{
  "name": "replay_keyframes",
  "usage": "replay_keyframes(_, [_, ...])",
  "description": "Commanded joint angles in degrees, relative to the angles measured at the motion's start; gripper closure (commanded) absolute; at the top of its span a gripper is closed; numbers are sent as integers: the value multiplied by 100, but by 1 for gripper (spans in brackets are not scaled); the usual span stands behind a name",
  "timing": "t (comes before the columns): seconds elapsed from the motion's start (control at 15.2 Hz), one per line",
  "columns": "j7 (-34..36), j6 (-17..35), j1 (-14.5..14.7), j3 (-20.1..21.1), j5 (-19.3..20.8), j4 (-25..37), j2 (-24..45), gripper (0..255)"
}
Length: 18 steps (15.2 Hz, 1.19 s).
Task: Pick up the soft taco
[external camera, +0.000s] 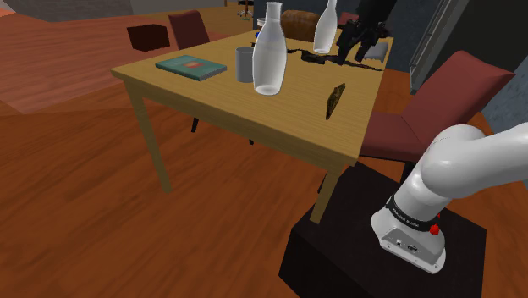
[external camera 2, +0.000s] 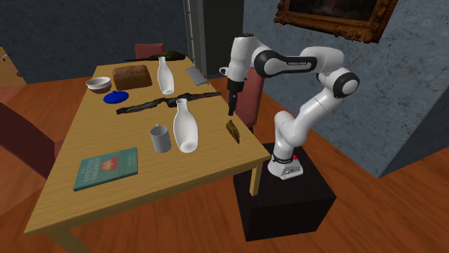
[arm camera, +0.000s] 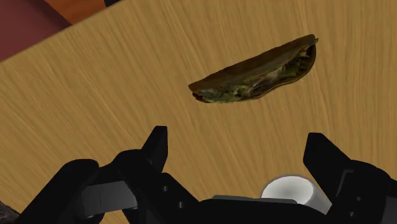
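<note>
Reddish plank flooring surrounds a light wooden table [external camera: 211, 102] in the shoulder view, with two red chairs [external camera: 448, 97] drawn up to it. On the table stand two white bottles [external camera: 268, 51], one grey cup [external camera: 244, 64] and one teal book [external camera: 191, 67]. The single taco [external camera: 336, 99] lies near the table edge on the stand's side. The black gripper [external camera: 351, 52] hangs above the far part of the table.

Blue-grey walls and one framed painting [external camera 2: 331, 14] back the second exterior view. It adds one bowl [external camera 2: 98, 85], one blue plate [external camera 2: 115, 98], one brown loaf [external camera 2: 132, 77] and one long dark strip [external camera 2: 169, 103]. The gripper hovers above the taco, apart from it.

Pale wood grain runs across the wrist view. Both fingers [arm camera: 156, 143] stand spread, and the taco lies beyond their tips, touching neither.
</note>
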<state>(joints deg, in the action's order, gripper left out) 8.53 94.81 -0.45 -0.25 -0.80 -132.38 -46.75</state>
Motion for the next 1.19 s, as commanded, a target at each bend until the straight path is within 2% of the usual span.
replay_keyframes(0.0, [0, 0, 0, 0, 0, 0, 0, 0])
replay_keyframes(0.26, [4659, -315, -1579, 1280, -1038, -216, 216, 0])
replay_keyframes(0.33, [5534, -356, -1860, 1502, -1271, -245, 258, 0])
replay_keyframes(0.92, [5474, 181, -1834, 1600, -1368, -879, 159, 0])
replay_keyframes(0.99, [5464, 188, -1841, 1594, -1361, -875, 173, 255])
replay_keyframes(1.12, [5466, 183, -1840, 1594, -1361, -873, 170, 255])
